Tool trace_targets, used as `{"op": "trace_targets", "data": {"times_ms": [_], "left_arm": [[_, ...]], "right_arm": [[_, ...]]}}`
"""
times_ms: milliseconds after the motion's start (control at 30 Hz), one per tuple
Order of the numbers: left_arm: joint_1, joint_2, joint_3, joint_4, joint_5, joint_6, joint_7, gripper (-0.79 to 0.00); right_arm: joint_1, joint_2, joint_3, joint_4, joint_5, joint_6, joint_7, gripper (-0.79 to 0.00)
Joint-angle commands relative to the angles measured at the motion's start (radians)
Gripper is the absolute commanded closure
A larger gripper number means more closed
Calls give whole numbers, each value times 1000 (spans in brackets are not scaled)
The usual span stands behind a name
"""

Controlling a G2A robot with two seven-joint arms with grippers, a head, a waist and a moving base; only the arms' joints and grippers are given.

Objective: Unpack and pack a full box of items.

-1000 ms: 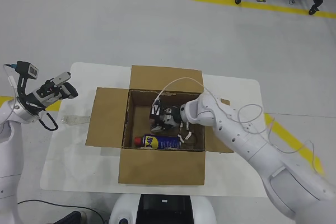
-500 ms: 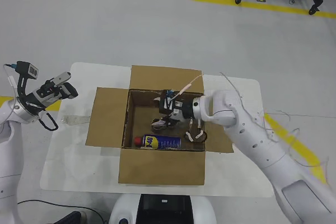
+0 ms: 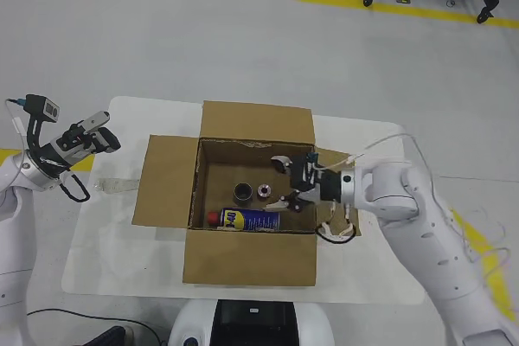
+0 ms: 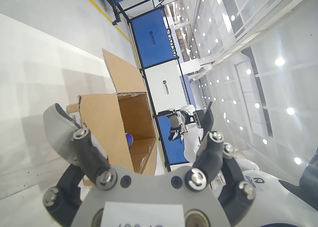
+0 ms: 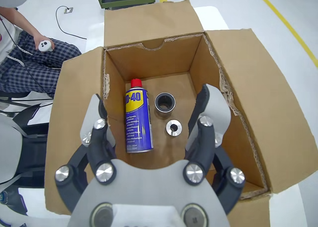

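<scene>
While the cardboard box [image 3: 169,182] sits open on the white counter [image 3: 104,251] with its flaps folded out, the right fingers [image 5: 213,105] are held over its opening, close to the wall on the robot's right. These fingers are spread apart and nothing is gripped.

Three items are seen on the box floor, all farther into the box than the right fingers:
- The silver ring [image 5: 174,127] is nearest to the fingers.
- The black sleeve [image 5: 165,105] stands just past the ring, apart from it, with its bore facing up.
- The spray can [image 5: 138,121] is laid on its side just beside both, along the wall nearest the robot, with its red cap pointed away from the right fingers.

None of the three is touched by the fingers.

The left fingers [image 4: 58,123] are held outside the box, past its left flap and over the counter's left edge. They are also spread apart and empty, and the box contents are well apart from them.
</scene>
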Motion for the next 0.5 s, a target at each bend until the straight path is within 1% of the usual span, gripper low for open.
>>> {"op": "trace_targets", "data": {"times_ms": [0, 233, 367, 467], "left_arm": [[0, 0, 0, 0, 0, 0, 0, -785], [0, 0, 0, 0, 0, 0, 0, -785], [0, 0, 0, 0, 0, 0, 0, -785], [0, 0, 0, 0, 0, 0, 0, -785]], "right_arm": [[-35, 11, 26, -7, 28, -19, 10, -785], [-152, 51, 137, -37, 101, -21, 58, -785], [-224, 71, 205, -61, 120, -29, 51, -785], [-278, 83, 257, -77, 132, -41, 20, -785]]}}
